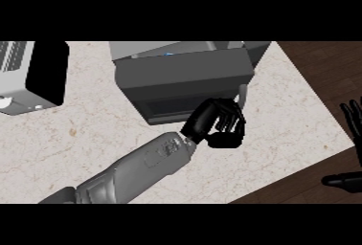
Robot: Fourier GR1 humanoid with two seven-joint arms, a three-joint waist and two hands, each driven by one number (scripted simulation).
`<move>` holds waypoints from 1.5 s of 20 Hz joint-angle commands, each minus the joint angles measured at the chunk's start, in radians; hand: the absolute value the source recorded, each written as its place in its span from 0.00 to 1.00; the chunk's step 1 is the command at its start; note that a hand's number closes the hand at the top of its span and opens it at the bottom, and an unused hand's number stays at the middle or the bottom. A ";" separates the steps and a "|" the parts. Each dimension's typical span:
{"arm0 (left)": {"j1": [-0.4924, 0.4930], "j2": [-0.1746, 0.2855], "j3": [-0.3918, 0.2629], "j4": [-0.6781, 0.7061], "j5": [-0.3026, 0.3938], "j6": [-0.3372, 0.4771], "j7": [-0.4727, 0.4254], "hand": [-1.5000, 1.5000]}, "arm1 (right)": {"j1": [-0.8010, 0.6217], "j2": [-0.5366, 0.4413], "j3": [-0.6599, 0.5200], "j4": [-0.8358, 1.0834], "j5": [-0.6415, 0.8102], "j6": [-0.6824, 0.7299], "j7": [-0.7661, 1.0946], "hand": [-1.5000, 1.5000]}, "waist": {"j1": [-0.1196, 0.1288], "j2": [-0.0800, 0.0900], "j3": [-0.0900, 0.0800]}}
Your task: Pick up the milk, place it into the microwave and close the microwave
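The grey microwave point(185, 72) stands at the middle back of the counter, its dark windowed door point(176, 103) facing me. A small blue spot point(170, 53) shows at its top rear; I cannot tell whether it is the milk, which shows nowhere else. My left hand point(212, 125) comes in from the lower left and rests against the door's lower right corner, beside the light handle strip point(243, 95). Its fingers are relaxed and hold nothing. My right hand point(351, 119) rests open at the right edge, fingers up.
A white and black appliance point(32, 76) stands at the back left. The pale stone counter point(71, 139) ends in a slanted edge at the right, with dark wooden floor point(318, 72) beyond it.
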 commanded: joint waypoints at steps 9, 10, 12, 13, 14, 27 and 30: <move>-0.153 -0.026 0.042 0.070 0.084 0.033 -0.008 1.00 | -0.086 -0.041 0.043 -0.062 -0.056 0.126 0.032 0.00 | -0.060 0.018 0.003; -0.171 -0.027 0.047 0.077 0.089 0.037 -0.004 1.00 | -0.074 -0.049 0.045 -0.060 -0.068 0.147 0.039 0.00 | -0.073 0.017 0.005; -0.199 -0.027 0.058 0.086 0.105 0.036 -0.003 1.00 | -0.096 -0.038 0.062 -0.071 -0.075 0.143 0.059 0.00 | -0.068 0.026 0.006; -0.202 -0.028 0.049 0.090 0.108 0.038 -0.009 1.00 | -0.095 -0.051 0.072 -0.078 -0.069 0.156 0.067 0.00 | -0.069 0.022 0.005; -0.214 -0.028 0.061 0.100 0.115 0.039 -0.012 1.00 | -0.097 -0.053 0.074 -0.085 -0.076 0.166 0.067 0.00 | -0.078 0.027 0.007; -0.251 -0.027 0.050 0.120 0.177 0.049 -0.018 1.00 | -0.167 -0.142 0.211 -0.285 -0.025 0.281 0.119 1.00 | -0.105 0.019 0.008; -0.254 -0.027 0.041 0.124 0.187 0.063 -0.012 1.00 | -0.181 -0.142 0.237 -0.330 -0.028 0.276 0.143 1.00 | -0.106 0.018 0.008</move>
